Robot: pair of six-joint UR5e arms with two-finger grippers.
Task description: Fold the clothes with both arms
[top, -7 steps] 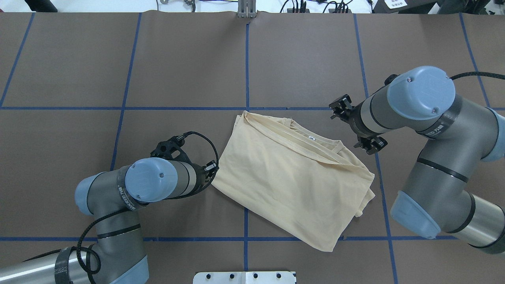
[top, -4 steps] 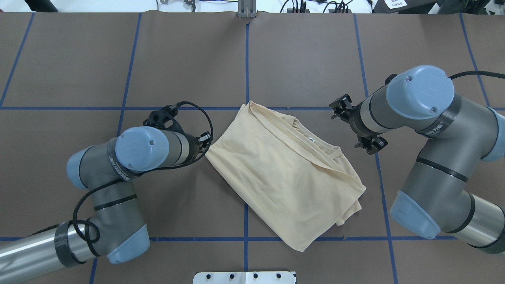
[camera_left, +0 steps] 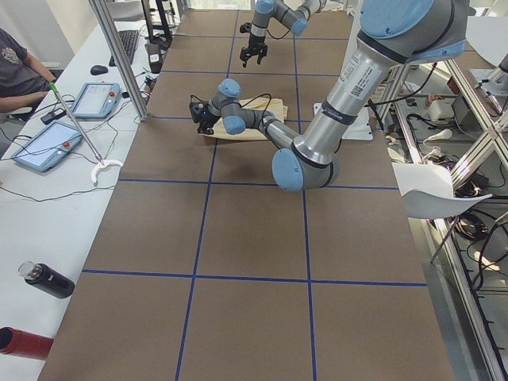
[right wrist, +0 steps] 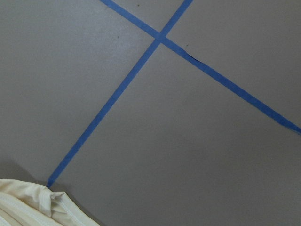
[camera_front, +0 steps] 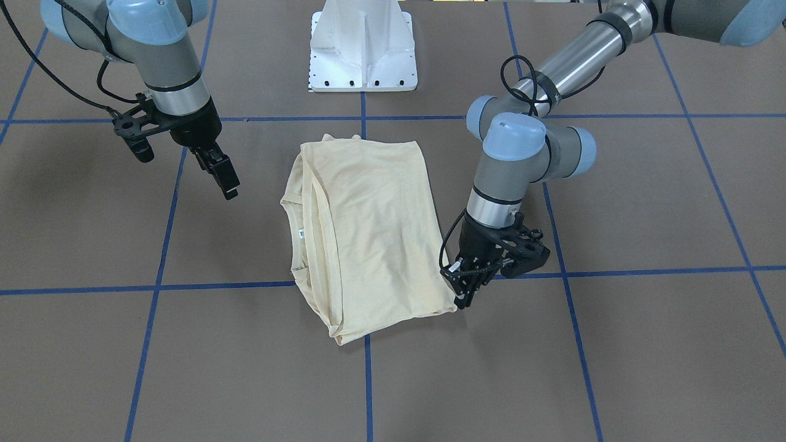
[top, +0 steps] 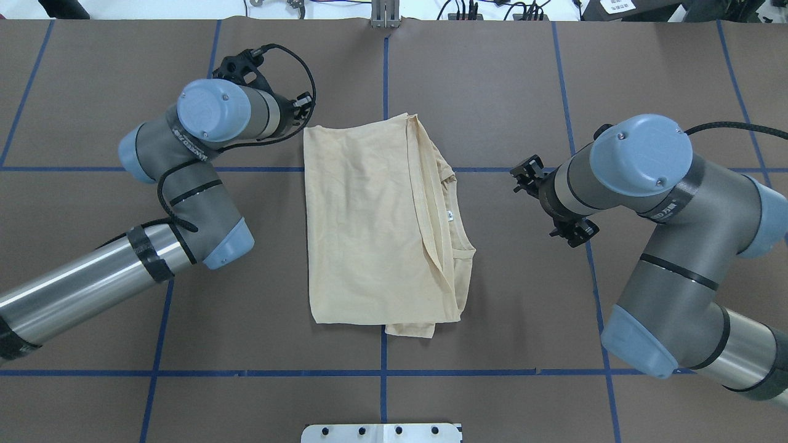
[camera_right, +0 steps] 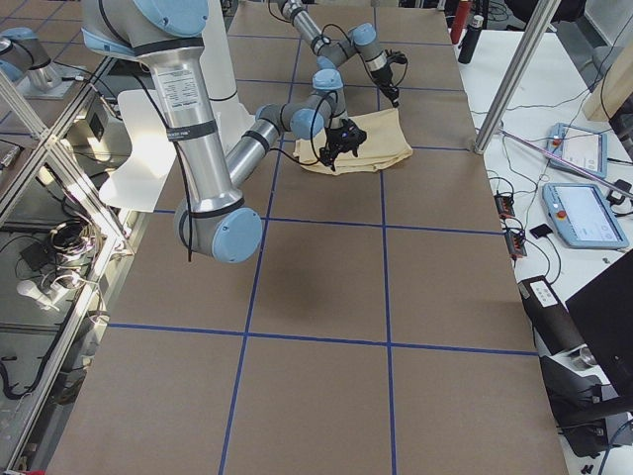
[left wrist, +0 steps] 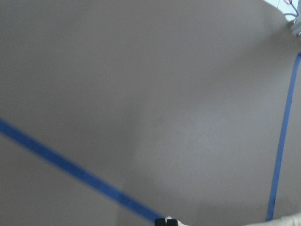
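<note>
The cream-yellow shirt lies folded in a rectangle at the table's middle, also in the front view. Its collar with the small white tag faces my right side, and the print is hidden. My left gripper is shut on the shirt's far left corner, low at the table; the overhead view shows it at that corner. My right gripper hangs open and empty above the table, a hand's width off the collar side. The right wrist view shows only a bit of shirt edge.
The white pedestal base stands at the near edge behind the shirt. Blue tape lines grid the brown table. Tablets and a dark bottle lie on the bench beyond the table's far edge.
My left gripper has swung away from the robot toward the far side, pulling the shirt's corner along. The shirt has turned from a slant to lie square with the tape lines. The right arm has barely shifted.
</note>
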